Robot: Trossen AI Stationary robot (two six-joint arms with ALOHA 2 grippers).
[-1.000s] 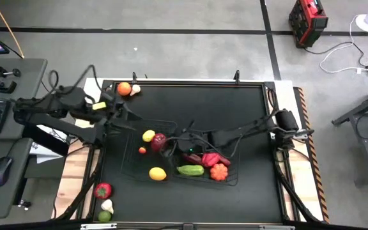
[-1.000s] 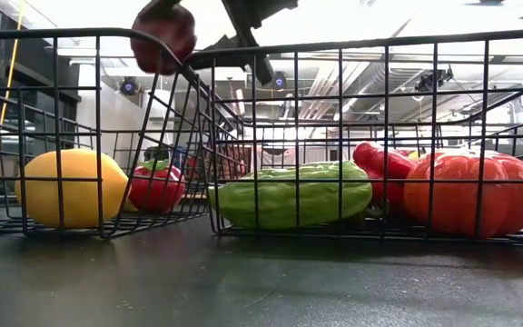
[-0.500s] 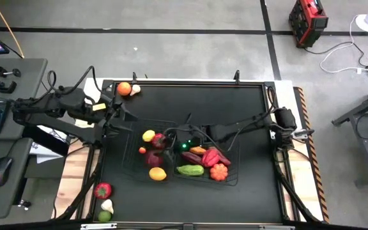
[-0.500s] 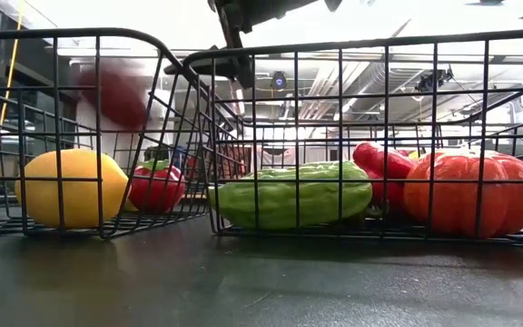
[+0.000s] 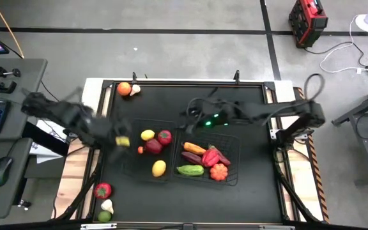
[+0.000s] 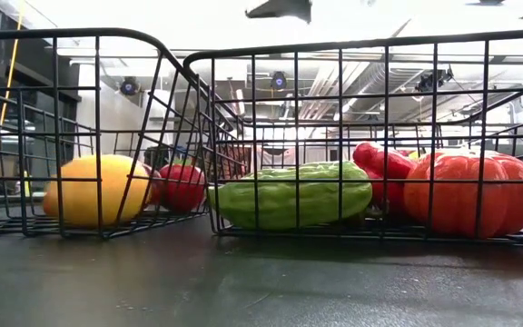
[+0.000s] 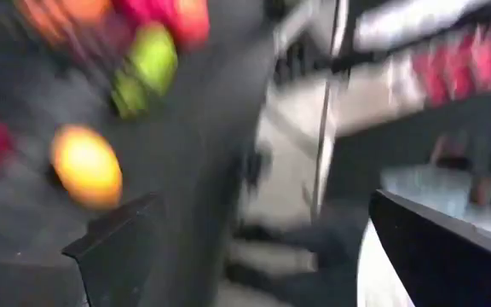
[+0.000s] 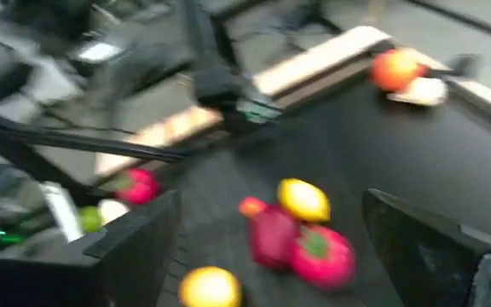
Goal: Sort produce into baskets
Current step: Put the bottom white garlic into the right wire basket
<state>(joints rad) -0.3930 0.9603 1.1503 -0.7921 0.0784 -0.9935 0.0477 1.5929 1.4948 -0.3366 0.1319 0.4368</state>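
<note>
Both baskets sit mid-bench: left basket (image 5: 130, 171) holds lemons and red fruit, right basket (image 5: 232, 167) the cucumber (image 5: 190, 170), peppers and pumpkin (image 5: 219, 171). Left gripper (image 5: 121, 141) sweeps over the left basket's left edge, jaws wide open and empty; right gripper (image 5: 193, 114) hangs beyond the right basket, jaws spread, empty. Risk: an orange (image 5: 124, 89) at the far-left corner and pieces at the near-left edge lie close to the bench rim, so a fast swing could knock them off.

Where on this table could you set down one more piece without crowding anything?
The table is bare along its far side, right of the orange and beyond the baskets. The near strip in front of both baskets is bare too. Crowded: the right basket, packed with vegetables, and the left basket, which holds fruit. The near left corner holds loose pieces.
</note>
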